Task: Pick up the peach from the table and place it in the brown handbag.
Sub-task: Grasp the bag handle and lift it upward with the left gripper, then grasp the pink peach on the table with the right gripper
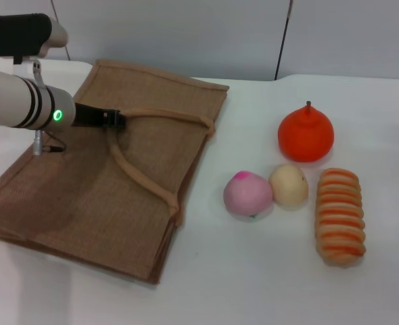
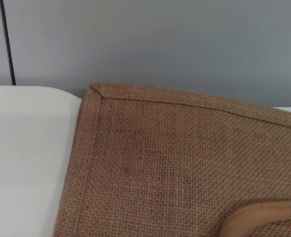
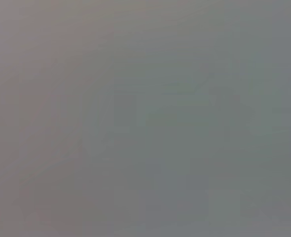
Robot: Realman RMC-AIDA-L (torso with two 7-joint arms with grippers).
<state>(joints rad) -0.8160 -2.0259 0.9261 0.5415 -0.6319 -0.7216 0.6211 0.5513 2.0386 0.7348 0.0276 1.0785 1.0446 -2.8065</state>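
Nearest the robot in the head view, the front edge of the brown handbag point(image 1: 105, 196) lies flat on the white desk point(image 1: 267, 284), its layered hem pointing toward the lower left. To the right of it, apart from the bag's edge, a striped orange-and-cream loaf-shaped item point(image 1: 339, 215) rests on the desk, and just beside that sit the peach point(image 1: 247, 193) and a smaller pale beige fruit point(image 1: 289, 185), the two touching each other. The peach is on the desk, outside the bag, with bare desk between it and the bag's right side. Farther back, an orange stemmed fruit point(image 1: 306, 133) stands alone behind the pale one. Over the bag's middle, the left claw point(image 1: 111, 120) reaches in from the left on a white arm with a green light; its dark tip is at the bend of the bag's loop handle point(image 1: 145, 179), and it seems to be still open and closing on that handle, though the fingers are too small to read with certainty. The peach lies well to the right of this claw and nearer the robot, across the bag's width. The left wrist view shows the bag's far corner point(image 2: 98, 91) and woven cloth against the desk and a grey wall. The right wrist view shows only plain grey; the right claw is not seen.
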